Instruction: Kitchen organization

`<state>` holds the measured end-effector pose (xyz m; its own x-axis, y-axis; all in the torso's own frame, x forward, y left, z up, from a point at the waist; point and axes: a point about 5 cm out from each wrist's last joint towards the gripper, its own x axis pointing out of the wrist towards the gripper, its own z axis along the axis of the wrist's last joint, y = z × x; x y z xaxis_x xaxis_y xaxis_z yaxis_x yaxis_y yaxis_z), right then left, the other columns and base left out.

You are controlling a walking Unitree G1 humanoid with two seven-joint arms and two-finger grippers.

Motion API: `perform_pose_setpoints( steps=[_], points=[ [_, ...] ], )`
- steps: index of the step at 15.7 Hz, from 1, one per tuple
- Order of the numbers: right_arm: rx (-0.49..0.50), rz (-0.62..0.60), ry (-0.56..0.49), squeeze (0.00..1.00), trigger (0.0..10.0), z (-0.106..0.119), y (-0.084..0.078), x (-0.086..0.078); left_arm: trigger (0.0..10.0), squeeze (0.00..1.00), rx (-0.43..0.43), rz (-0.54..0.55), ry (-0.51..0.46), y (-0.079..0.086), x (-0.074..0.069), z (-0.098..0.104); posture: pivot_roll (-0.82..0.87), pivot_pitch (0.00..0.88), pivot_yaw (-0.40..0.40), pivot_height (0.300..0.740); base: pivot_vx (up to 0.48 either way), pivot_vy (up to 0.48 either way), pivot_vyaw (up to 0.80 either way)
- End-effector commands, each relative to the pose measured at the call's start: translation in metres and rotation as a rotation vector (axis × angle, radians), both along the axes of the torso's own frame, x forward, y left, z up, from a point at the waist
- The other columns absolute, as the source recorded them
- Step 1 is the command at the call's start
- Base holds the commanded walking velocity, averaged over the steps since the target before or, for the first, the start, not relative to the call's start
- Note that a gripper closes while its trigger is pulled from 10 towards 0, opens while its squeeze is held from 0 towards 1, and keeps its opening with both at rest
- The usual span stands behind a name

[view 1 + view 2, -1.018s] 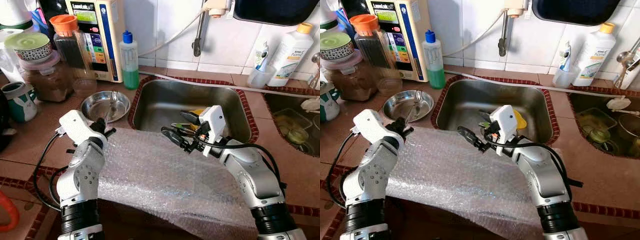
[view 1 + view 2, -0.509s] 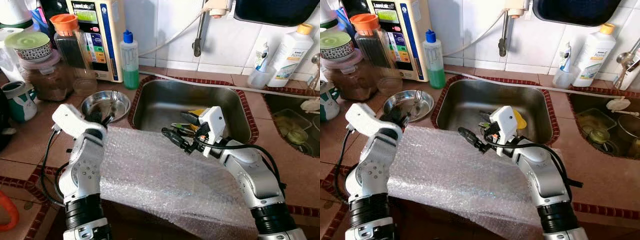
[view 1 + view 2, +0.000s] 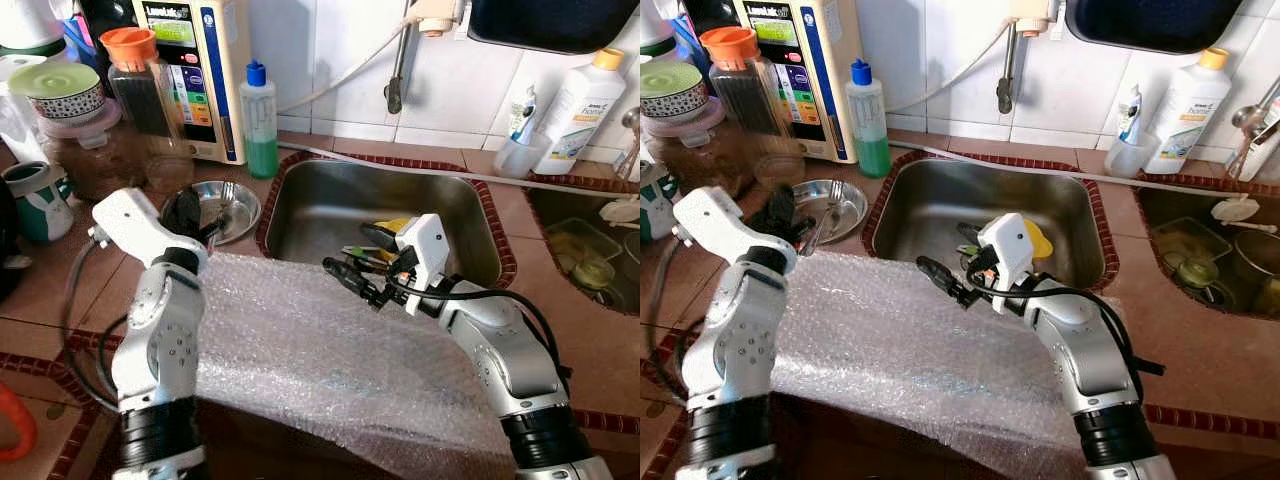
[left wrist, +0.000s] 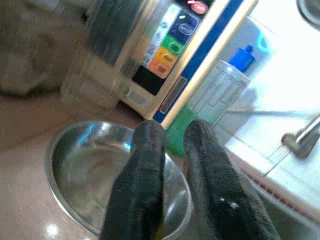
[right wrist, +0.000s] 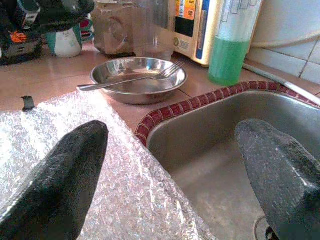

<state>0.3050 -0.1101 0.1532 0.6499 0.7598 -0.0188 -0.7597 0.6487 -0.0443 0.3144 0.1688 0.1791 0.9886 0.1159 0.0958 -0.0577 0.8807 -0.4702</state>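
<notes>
**Two grippers near the sink, one bowl, one fork**

Head views: a sheet of bubble wrap [image 3: 330,350] lies over the worktop's [image 3: 60,290] front edge, just before the sink [image 3: 330,205]. The left gripper [image 3: 185,212] is raised over the near rim of one steel bowl [image 3: 235,200], which sits on the worktop just left of the sink. One fork [image 3: 825,222] rests in the bowl. One green soap bottle [image 3: 260,122] stands behind it at the wall; one white bottle [image 3: 582,98] stands at the far right. The right gripper [image 3: 365,268] hangs over the sink's front rim, above the far edge of the wrap.

Left wrist view: its jaws are nearly pressed together, holding nothing, with the bowl [image 4: 75,165] beneath them; the fork is hidden here.

Right wrist view: its jaws are spread wide and empty, one finger [image 5: 55,185] over the wrap, the other over the basin. The fork [image 5: 135,79] lies across the bowl, tines toward the soap bottle.
</notes>
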Motion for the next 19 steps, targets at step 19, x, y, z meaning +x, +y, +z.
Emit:
perform_pose_setpoints(
  steps=[19],
  points=[
    [-0.071, 0.092, -0.005, 0.97, 10.0, 0.0, -0.009, -0.014, 10.0, 1.0, 0.425, -0.154, 0.071, -0.005, -0.021, -0.044, 0.02, 0.0, 0.0, 0.74, 0.0, 0.0, 0.0]
  ],
)
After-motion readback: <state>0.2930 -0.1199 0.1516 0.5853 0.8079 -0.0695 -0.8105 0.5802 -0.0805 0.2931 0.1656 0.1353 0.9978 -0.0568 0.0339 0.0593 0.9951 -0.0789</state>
